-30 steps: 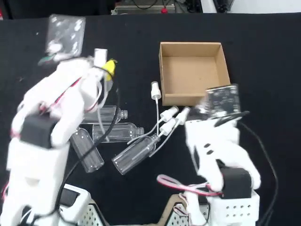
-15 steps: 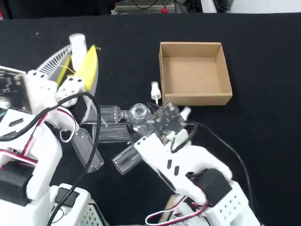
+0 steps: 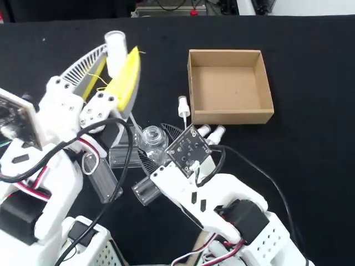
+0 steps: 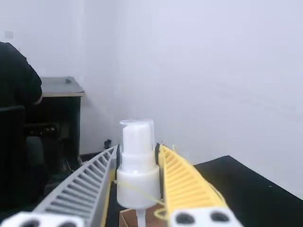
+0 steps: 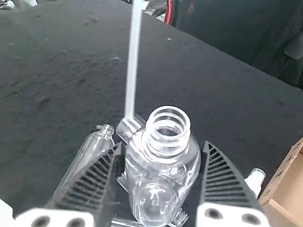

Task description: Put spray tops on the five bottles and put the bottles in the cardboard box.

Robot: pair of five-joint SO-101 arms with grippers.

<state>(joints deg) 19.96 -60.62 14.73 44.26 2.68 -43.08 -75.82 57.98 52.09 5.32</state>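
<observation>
My left gripper (image 3: 117,54) (image 4: 137,152) is shut on a white spray top (image 3: 115,41) (image 4: 138,165), held high between its grey and yellow fingers. The top's thin dip tube (image 5: 133,61) hangs down just beside the open neck of a clear bottle (image 5: 163,161) (image 3: 151,137). That bottle stands upright with my right gripper (image 5: 163,147) (image 3: 152,143) shut on its body. The cardboard box (image 3: 230,117) sits open at the back right with nothing in it.
Three loose spray tops (image 3: 183,106) (image 3: 203,130) (image 3: 217,131) lie in front of the box's near left corner. More clear bottles lie on the black cloth (image 3: 102,177) (image 3: 145,191) (image 5: 92,146) under and between the arms.
The right arm swung left from beside the box and now holds a bottle upright. The left arm raised the spray top and carried it right, towards that bottle.
</observation>
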